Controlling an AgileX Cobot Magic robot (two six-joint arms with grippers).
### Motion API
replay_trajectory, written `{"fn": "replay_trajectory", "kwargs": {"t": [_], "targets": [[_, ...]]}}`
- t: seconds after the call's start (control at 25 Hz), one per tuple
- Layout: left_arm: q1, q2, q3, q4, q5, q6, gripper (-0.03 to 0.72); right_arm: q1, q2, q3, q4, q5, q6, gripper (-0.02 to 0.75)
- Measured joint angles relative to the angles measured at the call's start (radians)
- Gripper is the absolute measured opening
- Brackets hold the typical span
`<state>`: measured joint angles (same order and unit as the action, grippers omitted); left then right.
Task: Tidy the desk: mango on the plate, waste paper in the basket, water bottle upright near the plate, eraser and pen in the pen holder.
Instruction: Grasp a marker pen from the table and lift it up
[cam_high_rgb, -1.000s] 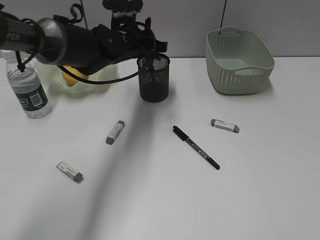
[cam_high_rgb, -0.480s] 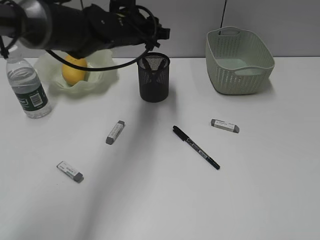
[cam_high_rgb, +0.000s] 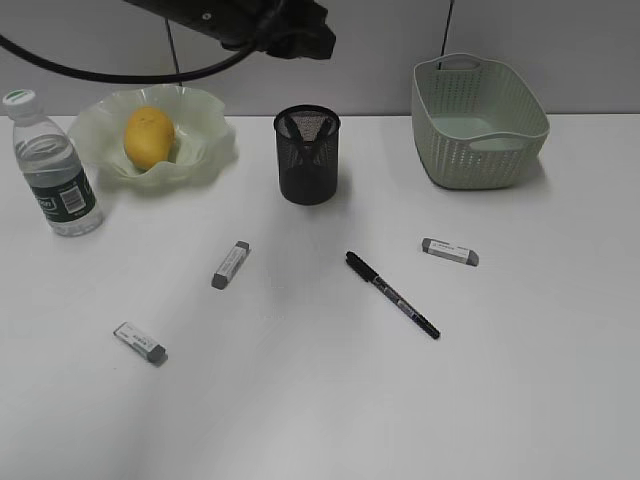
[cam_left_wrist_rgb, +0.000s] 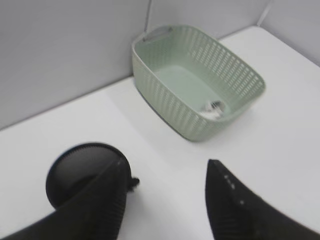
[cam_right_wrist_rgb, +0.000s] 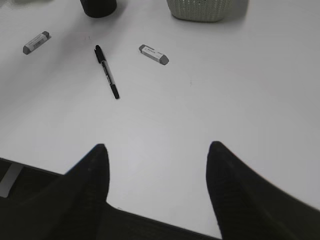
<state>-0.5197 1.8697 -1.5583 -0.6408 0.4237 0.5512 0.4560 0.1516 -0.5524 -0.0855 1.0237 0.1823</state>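
3 erasers lie low and mid frame (cam_high_rgb: 140, 342), (cam_high_rgb: 230, 264), (cam_high_rgb: 449, 251), the pen (cam_high_rgb: 391, 294) centre; either gripper, left (cam_left_wrist_rgb: 167, 200) and right (cam_right_wrist_rgb: 157, 172) both apart and empty, should straddle 1 squarely, then drop it into the holder (cam_high_rgb: 307, 155), upper centre.

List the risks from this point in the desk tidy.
1. The pen lies flat on the desk; a pinch may skid it or scrape the top.
2. Three erasers lie far apart, so one could be missed.
3. The pen holder is narrow and already holds something; a tilted drop could tip it or miss.
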Motion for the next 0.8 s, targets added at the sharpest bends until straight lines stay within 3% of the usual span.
{"fn": "replay_trajectory", "kwargs": {"t": [0.16, 0.48, 0.64, 0.8], "targets": [[0.043, -0.051, 0.000, 0.098, 0.265, -0.102, 0.393, 0.000, 0.000, 0.000, 0.000, 0.000, 0.000, 0.491], [0.061, -0.102, 0.000, 0.590, 0.723, -0.393, 0.393, 0.000, 0.000, 0.000, 0.000, 0.000, -0.001, 0.491], [0.086, -0.153, 0.020, 0.641, 0.781, -0.454, 0.393, 0.000, 0.000, 0.000, 0.000, 0.000, -0.001, 0.491], [0.126, -0.257, 0.159, 0.641, 0.777, -0.468, 0.393, 0.000, 0.000, 0.000, 0.000, -0.001, 0.000, 0.491]]}}
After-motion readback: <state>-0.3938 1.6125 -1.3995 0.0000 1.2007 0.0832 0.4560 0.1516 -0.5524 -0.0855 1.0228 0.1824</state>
